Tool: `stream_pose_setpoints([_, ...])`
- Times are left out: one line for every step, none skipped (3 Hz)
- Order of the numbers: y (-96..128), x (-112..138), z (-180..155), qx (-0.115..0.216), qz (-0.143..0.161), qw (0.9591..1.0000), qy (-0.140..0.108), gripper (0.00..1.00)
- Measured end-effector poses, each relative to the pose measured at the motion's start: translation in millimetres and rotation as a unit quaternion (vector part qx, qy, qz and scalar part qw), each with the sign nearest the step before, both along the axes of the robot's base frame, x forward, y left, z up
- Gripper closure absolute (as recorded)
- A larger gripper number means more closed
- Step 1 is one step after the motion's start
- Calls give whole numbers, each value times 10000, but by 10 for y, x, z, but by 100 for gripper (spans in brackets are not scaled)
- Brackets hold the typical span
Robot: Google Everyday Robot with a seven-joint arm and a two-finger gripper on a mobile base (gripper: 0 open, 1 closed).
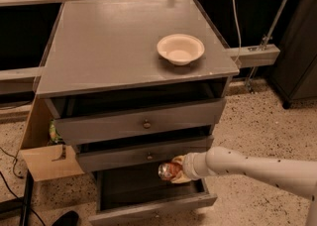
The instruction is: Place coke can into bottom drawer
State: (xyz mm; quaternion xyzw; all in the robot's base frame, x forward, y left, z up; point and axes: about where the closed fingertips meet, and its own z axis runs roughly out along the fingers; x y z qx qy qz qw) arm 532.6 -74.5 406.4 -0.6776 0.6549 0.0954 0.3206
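Observation:
The coke can (167, 170), red-orange with a silver end facing left, lies on its side in my gripper (176, 169). The gripper is shut on it and holds it over the right part of the open bottom drawer (148, 210), just under the middle drawer's front. The drawer is pulled out, with a dark interior and a wide grey front. My white arm (252, 166) reaches in from the right.
A cream bowl (180, 49) sits on the grey cabinet top (109, 46). Two shallower drawers with brass knobs (146, 125) stand slightly open above. A cardboard box (47, 158) stands at the cabinet's left. A dark cabinet (297, 61) stands at the right.

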Motion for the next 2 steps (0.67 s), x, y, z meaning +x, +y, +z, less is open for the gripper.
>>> stream_pose_setpoints([-24, -33, -340, 112, -2, 9999, 121, 100])
stream_pose_setpoints([38, -55, -696, 405, 100, 9991, -34, 100])
